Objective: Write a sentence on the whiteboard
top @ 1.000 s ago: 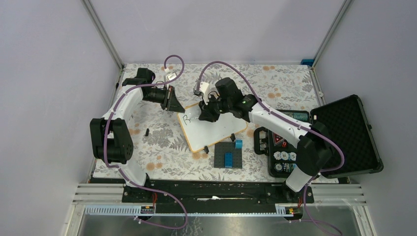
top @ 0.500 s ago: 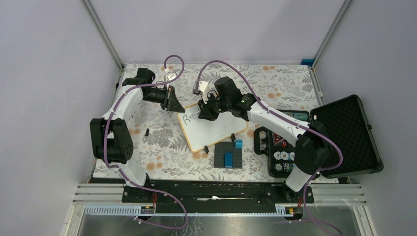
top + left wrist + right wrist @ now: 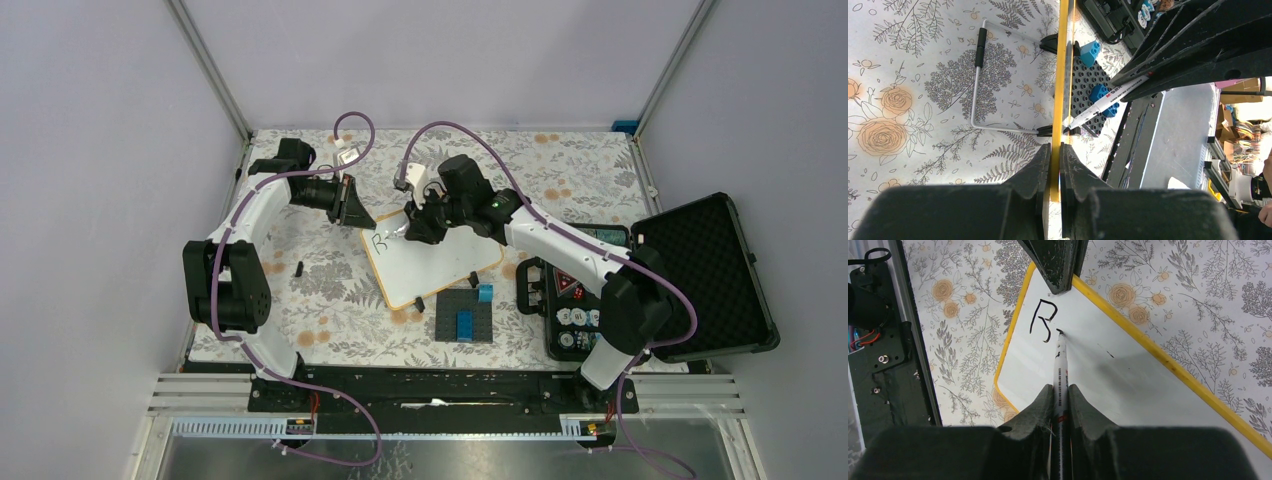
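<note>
Starting with the overhead view, the whiteboard point(image 3: 440, 268) is propped up above the floral worktop point(image 3: 590, 170) between the two arms. It is turned on a slant, with its far-left corner pinched by the left pincer point(image 3: 360, 218). The right pincer point(image 3: 410, 232) hangs over that same end, just beside the one dark letter of the sentence point(image 3: 378, 240) written so far. From the left wrist, the board shows edge-on as a thin yellow line running straight away from the pincer, whose jaws are drawn narrow on the frame. The marker point(image 3: 1108, 101) slants in from the right, and its tip meets the board's face close to that grip. From the right wrist, the jaws are clamped on the marker's barrel, whose long axis points straight ahead. The tip touches the white surface just right of the lone letter and well below its top. Bare board stretches off to the right in this view, along the yellow rim and away from the corner the left pincer holds. I judge that the next strokes must travel that way, with the right arm writing and the left only steadying the board.
</note>
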Robot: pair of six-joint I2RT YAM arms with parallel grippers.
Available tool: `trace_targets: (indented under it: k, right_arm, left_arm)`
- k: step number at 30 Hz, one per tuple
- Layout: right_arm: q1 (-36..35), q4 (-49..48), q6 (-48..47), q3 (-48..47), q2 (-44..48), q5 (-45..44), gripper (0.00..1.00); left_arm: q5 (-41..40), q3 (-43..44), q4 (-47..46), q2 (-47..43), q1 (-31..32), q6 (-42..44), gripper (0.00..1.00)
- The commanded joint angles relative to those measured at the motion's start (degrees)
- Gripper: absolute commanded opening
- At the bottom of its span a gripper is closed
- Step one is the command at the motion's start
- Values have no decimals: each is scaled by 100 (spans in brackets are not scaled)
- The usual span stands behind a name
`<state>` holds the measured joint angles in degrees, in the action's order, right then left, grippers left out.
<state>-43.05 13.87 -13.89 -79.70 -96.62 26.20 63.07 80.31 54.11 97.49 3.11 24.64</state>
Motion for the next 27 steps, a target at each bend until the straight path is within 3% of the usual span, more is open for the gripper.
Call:
trace_targets:
  k: [1,13,27]
  right_arm:
    - [108,-98,-105,118,167,-133,0]
    - [67,-69,-136,421,284,87,0]
    - [38,-42,-50,83,86,-23,0]
  left_arm:
    - [13,-34,1,-103,121,93,0]
    - [12,-33,-2,-112,128,84,0]
    - [7,-68,2,-157,128,89,0]
